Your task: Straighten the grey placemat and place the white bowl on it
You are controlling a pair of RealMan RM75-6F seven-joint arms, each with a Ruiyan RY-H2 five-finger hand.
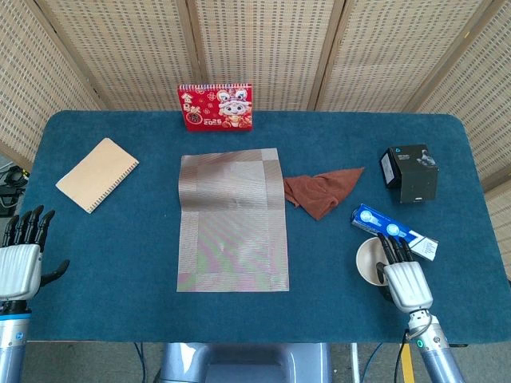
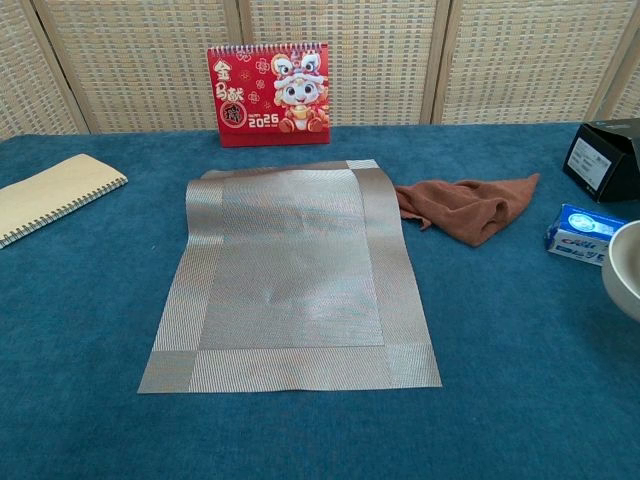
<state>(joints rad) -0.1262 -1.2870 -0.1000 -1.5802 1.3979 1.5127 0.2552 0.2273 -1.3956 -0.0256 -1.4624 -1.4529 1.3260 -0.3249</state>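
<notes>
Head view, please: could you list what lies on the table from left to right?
Left hand → notebook → grey placemat → brown cloth → white bowl, held by the right hand.

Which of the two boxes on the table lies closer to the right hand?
The flat blue and white box, lying just beyond the right hand and the white bowl. The black box stands further back.

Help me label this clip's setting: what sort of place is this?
Probably a staged tabletop test area, not a real dining room: a blue cloth-covered table backed by woven folding screens, with a desk calendar and a spiral notebook laid out like props.
</notes>
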